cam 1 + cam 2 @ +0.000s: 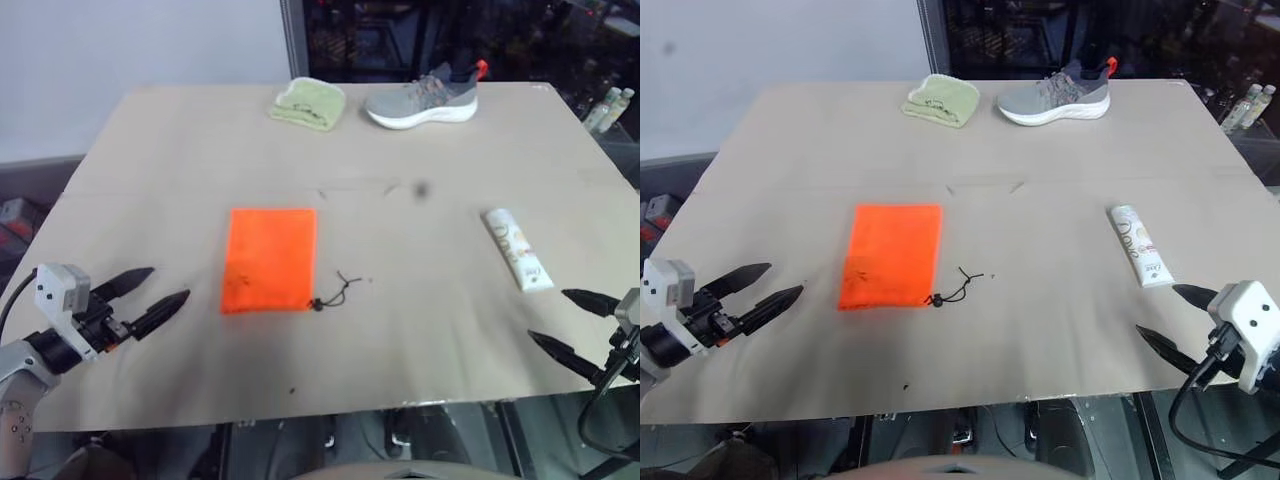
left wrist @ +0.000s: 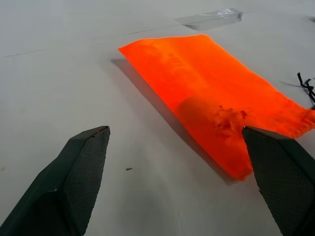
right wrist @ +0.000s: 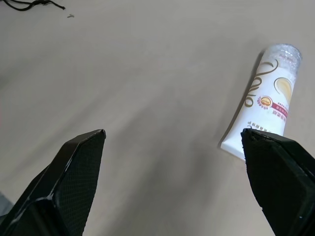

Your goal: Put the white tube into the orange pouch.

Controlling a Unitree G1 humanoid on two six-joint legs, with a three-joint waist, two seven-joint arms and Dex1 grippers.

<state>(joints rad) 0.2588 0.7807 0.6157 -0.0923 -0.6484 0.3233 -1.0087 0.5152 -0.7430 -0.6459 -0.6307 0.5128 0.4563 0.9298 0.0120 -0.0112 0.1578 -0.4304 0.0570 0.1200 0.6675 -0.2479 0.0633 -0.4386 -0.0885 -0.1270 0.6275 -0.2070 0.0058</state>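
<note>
White, light, squashy plastic squeeze tube at right of frame, best pinched mid-body by spread right hand; limp orange fabric pouch centre, left hand spread.

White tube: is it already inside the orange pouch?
No, the white tube lies bare on the table, well apart from the flat orange pouch.

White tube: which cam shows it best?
Right wrist view: the white tube lies close up, its print and cap readable, though one finger of the right gripper overlaps its crimped end. Both eye views show it whole but small, on the table ahead of that gripper.
</note>
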